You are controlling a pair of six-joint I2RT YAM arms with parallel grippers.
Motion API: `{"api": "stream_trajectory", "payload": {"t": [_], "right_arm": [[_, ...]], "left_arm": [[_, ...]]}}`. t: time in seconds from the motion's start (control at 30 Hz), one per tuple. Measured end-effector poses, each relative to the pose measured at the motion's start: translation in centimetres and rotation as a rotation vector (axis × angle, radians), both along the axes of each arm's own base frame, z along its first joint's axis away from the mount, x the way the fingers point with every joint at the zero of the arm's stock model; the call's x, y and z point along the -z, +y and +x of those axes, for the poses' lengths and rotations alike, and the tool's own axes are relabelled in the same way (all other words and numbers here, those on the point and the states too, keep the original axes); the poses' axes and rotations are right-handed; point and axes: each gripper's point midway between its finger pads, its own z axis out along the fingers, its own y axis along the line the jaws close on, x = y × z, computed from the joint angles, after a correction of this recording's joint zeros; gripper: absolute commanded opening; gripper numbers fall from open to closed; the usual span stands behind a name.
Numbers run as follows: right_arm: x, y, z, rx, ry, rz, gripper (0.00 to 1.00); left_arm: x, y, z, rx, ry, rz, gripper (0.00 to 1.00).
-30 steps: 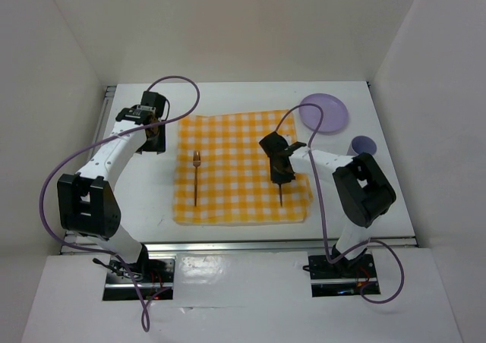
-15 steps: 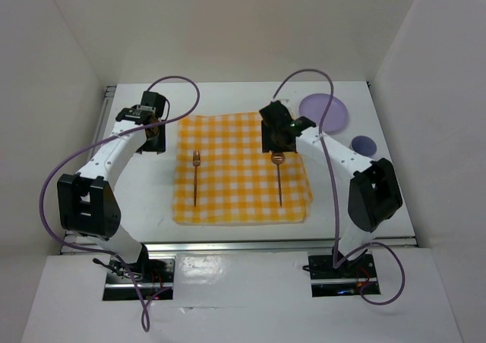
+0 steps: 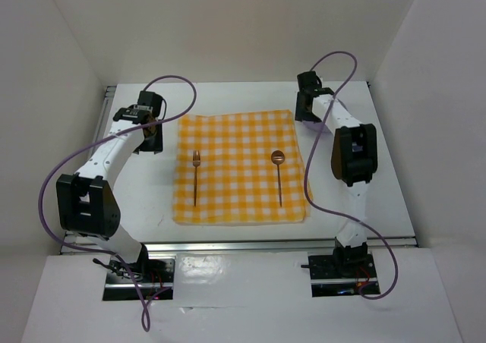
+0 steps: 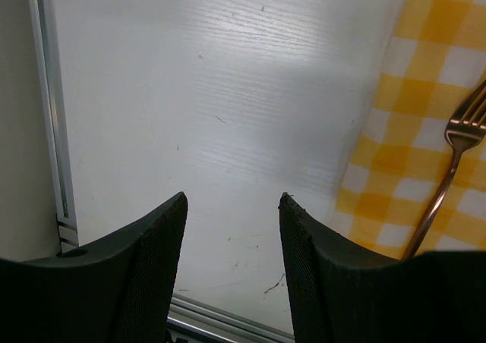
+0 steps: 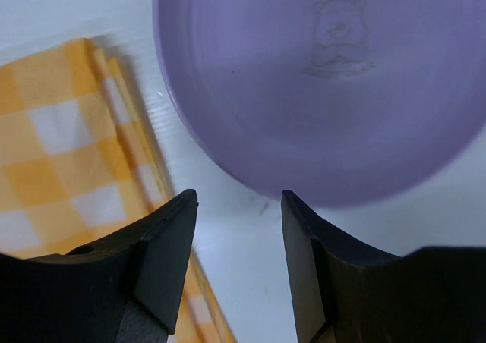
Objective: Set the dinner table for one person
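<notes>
Right fingers (image 5: 163, 259) hang parted, empty, just short of the purple plate (image 5: 319, 92).

Reaches the left arm (image 3: 106, 155) up the left side, elbow folded near the base, wrist far forward. Holds the left tool (image 4: 231, 199) pointing down, fingers (image 4: 148, 275) parted, nothing between them. Stretches the right arm (image 3: 348, 157) almost fully out to the far side, right tool (image 5: 239, 195) angled down, likewise parted and empty.
</notes>
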Motion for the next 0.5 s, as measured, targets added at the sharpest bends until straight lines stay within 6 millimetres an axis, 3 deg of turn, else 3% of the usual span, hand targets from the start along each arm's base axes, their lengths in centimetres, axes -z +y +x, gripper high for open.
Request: {"api": "stream_trajectory", "payload": {"t": [0.1, 0.17, 0.23, 0.4, 0.5], "right_arm": [[4.1, 0.1, 0.7, -0.016, 0.074, -0.002, 0.56], [5.4, 0.0, 0.9, -0.032, 0.097, -0.001, 0.56], [5.6, -0.1, 0.9, -0.042, 0.103, 0.005, 0.56], [3.3, -0.2, 2.9, -0.069, 0.038, 0.004, 0.55], [3.2, -0.2, 3.3, -0.082, 0.021, 0.003, 0.55]], "left_arm": [[0.0, 0.1, 0.0, -0.002, 0.000, 0.002, 0.59], [0.0, 0.1, 0.0, -0.002, 0.001, 0.004, 0.59], [0.1, 0.2, 0.0, -0.004, 0.002, 0.004, 0.59], [0.2, 0.4, 0.0, 0.001, 0.011, 0.011, 0.59], [0.5, 0.4, 0.0, 0.005, 0.023, 0.016, 0.59]]}}
